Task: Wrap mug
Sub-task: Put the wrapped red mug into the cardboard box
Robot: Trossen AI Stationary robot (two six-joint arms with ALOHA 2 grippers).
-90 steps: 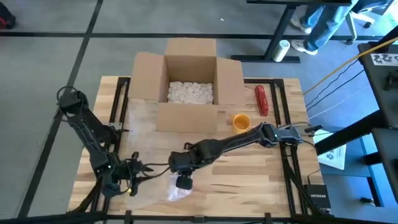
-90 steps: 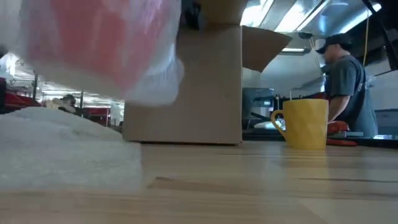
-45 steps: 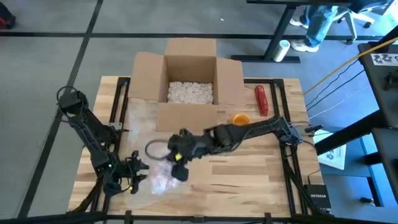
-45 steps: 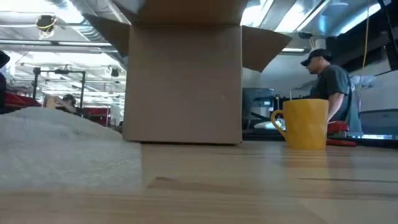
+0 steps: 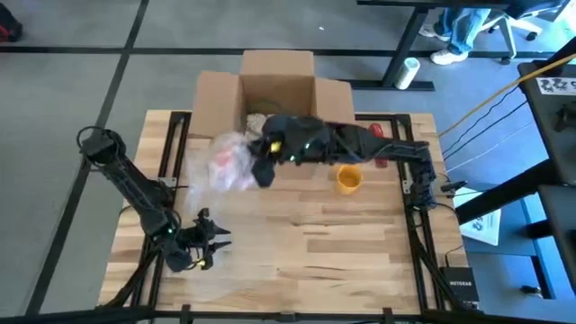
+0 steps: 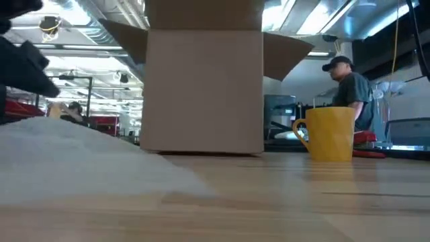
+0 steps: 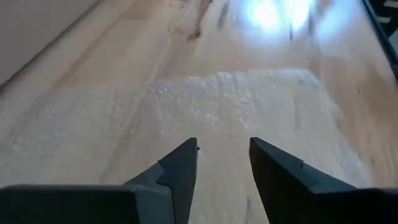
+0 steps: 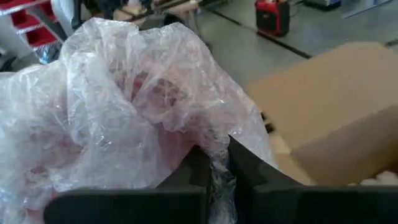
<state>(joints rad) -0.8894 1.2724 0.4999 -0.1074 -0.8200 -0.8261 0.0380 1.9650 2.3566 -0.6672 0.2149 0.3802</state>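
Beside box, right gripper jaws clenched on wrapped bundle; orientation unclear.

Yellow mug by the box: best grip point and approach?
Take the yellow mug by its rim, from above: it stands upright, mouth open upward. In the low view the handle sticks out sideways toward the cardboard box, so avoid that side.
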